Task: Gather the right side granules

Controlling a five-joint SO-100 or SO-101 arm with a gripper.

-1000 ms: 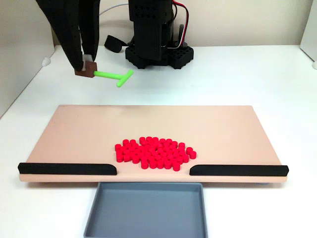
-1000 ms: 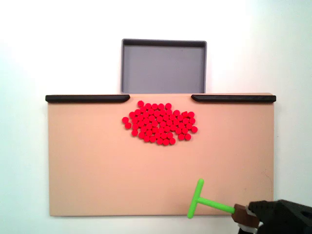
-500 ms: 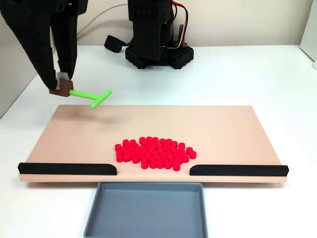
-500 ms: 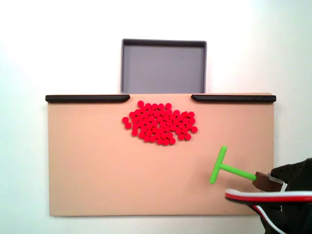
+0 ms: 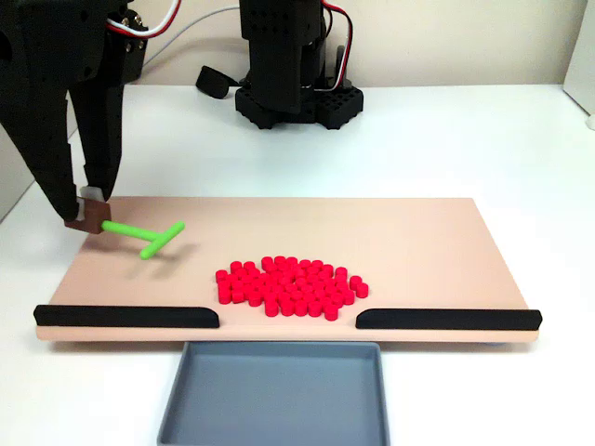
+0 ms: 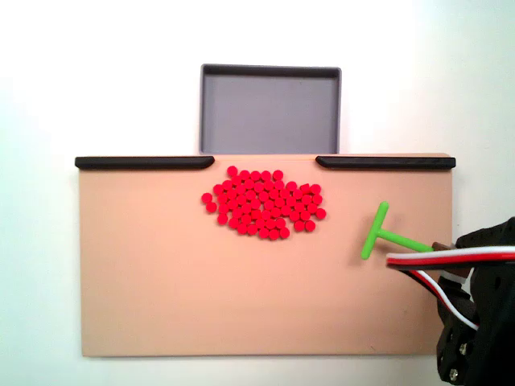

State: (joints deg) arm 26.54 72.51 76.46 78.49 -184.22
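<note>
The granules (image 5: 290,286) are a tight patch of small red pellets on the tan board (image 5: 418,242), just behind the gap between two black rails. From above, the granules (image 6: 261,203) sit near the middle of the board's (image 6: 145,289) railed edge. My gripper (image 5: 84,209) hangs over the board's left edge, shut on the brown handle of a green T-shaped stick (image 5: 149,234). The stick's crossbar points toward the pellets, well short of them. In the overhead fixed view my gripper (image 6: 444,251) is at the right edge, and the green stick (image 6: 382,233) lies right of the pile.
A grey tray (image 5: 272,395) sits below the gap between the black rails (image 5: 127,316) (image 5: 448,319). The arm's black base (image 5: 288,65) stands behind the board. From above, the tray (image 6: 269,108) lies beyond the rails (image 6: 145,162) (image 6: 385,162), and red and white wires (image 6: 451,261) cross my arm.
My gripper has carried the green stick from the board's back edge forward along its side and lower, closer to the pellets' row. The pellets have not moved.
</note>
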